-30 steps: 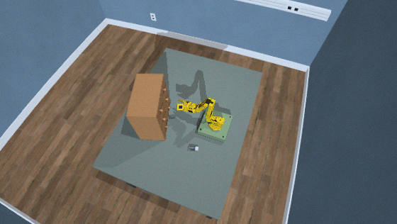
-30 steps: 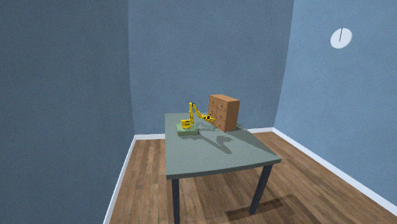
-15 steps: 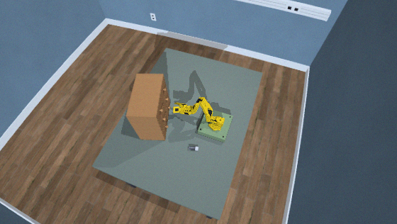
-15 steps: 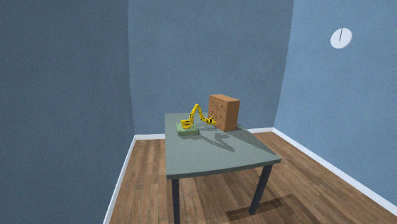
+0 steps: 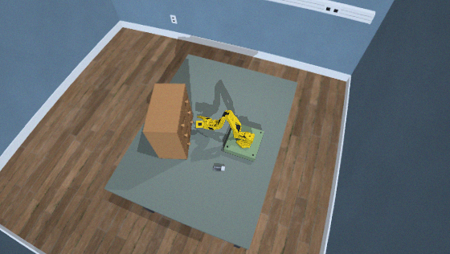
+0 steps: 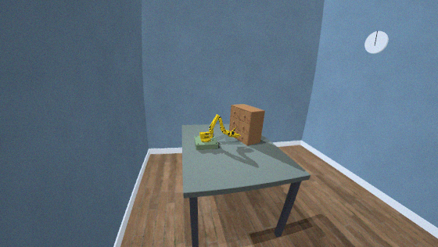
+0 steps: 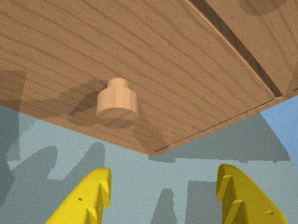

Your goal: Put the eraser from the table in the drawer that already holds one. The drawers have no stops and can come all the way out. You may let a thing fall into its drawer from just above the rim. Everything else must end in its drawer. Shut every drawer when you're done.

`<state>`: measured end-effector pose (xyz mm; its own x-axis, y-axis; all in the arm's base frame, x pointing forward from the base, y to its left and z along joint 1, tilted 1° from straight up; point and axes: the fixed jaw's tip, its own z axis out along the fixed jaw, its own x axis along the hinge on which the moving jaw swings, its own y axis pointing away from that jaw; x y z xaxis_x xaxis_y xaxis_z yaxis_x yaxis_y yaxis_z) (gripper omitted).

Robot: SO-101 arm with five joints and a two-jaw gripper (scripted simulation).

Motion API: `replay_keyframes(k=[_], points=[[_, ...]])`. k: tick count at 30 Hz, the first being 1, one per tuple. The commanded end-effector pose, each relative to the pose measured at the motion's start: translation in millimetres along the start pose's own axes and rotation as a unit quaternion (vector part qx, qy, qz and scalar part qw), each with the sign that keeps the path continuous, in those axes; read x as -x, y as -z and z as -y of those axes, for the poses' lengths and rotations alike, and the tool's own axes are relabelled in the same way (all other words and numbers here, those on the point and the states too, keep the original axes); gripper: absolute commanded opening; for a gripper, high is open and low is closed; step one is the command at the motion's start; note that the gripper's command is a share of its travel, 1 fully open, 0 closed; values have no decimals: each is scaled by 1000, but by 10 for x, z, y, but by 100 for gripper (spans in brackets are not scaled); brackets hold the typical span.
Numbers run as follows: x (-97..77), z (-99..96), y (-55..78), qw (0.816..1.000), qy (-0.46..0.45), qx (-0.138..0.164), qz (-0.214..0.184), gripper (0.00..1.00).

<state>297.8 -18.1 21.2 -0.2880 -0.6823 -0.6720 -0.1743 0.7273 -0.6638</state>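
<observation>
Standing at the near end of the worktop (image 6: 235, 176), I see a broad stretch of grey-green surface before anything else. Further back on the left sits the green base (image 6: 214, 147) of the small yellow arm (image 6: 216, 122), which reaches right toward the wooden chest of drawers (image 6: 254, 125) at the far right corner.

From above, the eraser (image 5: 218, 167) lies on the worktop by itself, well apart from the chest and near the base; from my side it is hidden or too small to pick out. Nobody has touched it yet, as far as I can judge.

The tool (image 5: 198, 123) hangs just in front of the chest's lower drawers. Its two yellow fingers stand partly apart with nothing between them, so it is open and empty. In its own view a small round knob (image 7: 116, 99) on a drawer front sits just ahead and a little left of the gap, not yet between the fingers.

Every drawer looks shut, so I would say the task is barely begun: drawers have to be opened to find the one with an eraser inside, then the loose eraser fetched, dropped in, and everything closed.
</observation>
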Motion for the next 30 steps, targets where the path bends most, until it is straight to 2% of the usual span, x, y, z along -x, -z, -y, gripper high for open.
replay_keyframes(k=[1,30], points=[[5,-29,-9,1000,5,3,3,21],[1,-66,-20,1000,7,5,5,21]])
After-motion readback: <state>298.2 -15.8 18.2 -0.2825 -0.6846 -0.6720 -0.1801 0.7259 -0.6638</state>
